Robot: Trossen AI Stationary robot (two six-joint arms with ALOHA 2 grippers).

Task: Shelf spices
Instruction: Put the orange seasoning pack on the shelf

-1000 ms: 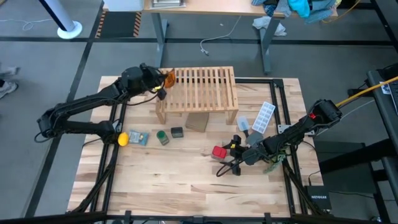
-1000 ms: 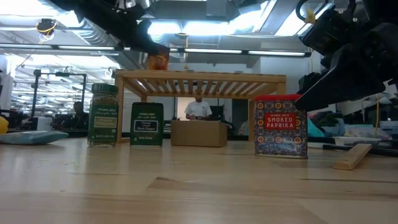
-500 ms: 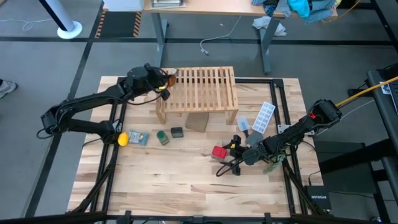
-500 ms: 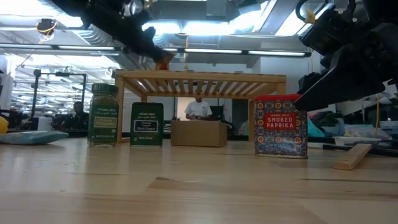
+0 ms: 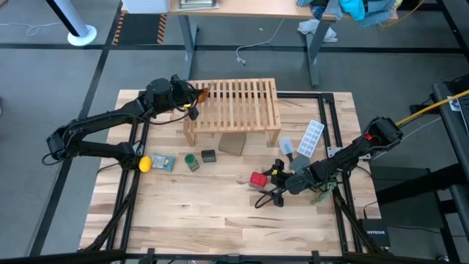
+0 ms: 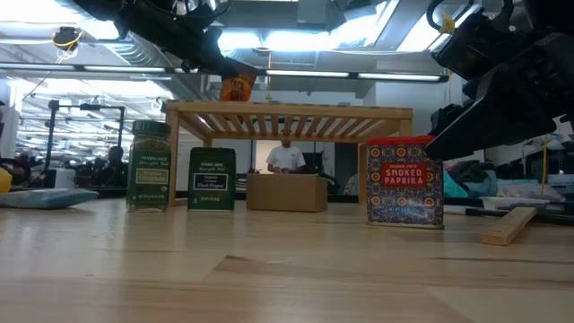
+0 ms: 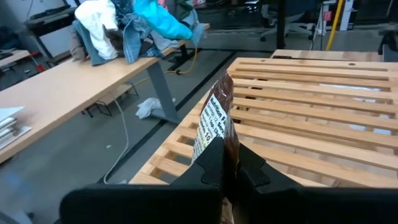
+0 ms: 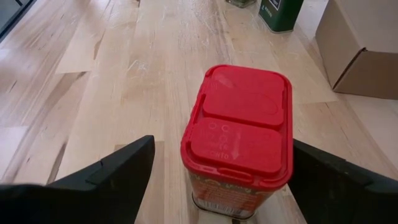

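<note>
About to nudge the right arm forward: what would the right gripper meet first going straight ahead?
The red jar: it stands directly between the open right gripper fingers, apparently untouched.

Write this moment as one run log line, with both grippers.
left gripper: shut on orange packet, over shelf edge | right gripper: open around red paprika jar

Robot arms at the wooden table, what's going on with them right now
The left gripper is shut on the orange packet and holds it over the left end of the wooden shelf. The right gripper is open around the red jar, which stands on the table; its fingers sit on either side of it. The green jar and the dark jar wait on the table in front of the shelf.
</note>
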